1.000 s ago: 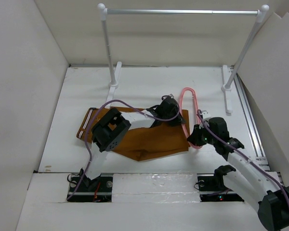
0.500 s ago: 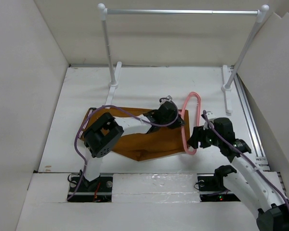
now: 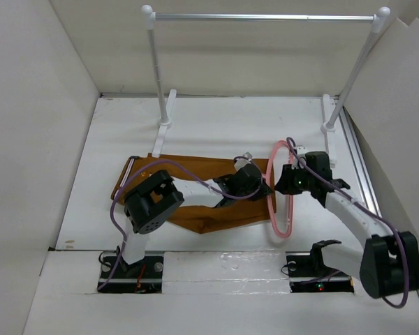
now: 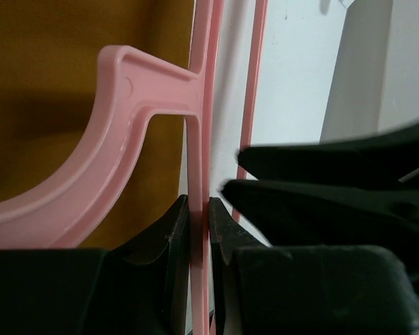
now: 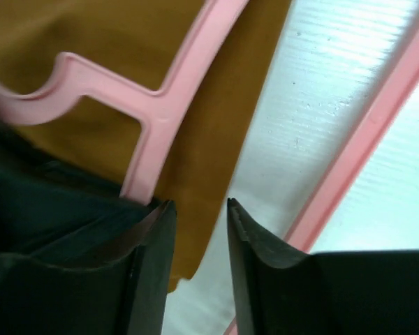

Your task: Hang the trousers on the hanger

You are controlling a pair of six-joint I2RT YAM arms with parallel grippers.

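**A:** What is different from a moment ago?

**B:** The hanger has swung. It lay in a long loop against the 3 o'clock end of the trousers; now its loop stretches further toward the near edge of the worktop. The left gripper has moved only a little and is pinched tight on one thin pink bar; the right gripper has gone from the loop's near end to its far half.

**A:** Is the right one holding too?

**B:** Not that I can see. Its jaws stand a narrow way apart, with only brown cloth and white worktop showing between them; the pink stem stops at the side of one finger.

**A:** And what does that mean for the job?

**B:** I'd judge the hanger has changed hands: the left arm steadies it, and the right is free to feed a leg through. Nothing is threaded yet.

**A:** Which way do things lie?

**B:** Seen from above, the hanger's long axis runs 12 to 6, right at the trousers' 3 o'clock end; its hook seems to branch toward 9, over the cloth. The trousers lie flat, long axis 9 to 3; the striped waistband is at 9 — the leg end is by the hanger.
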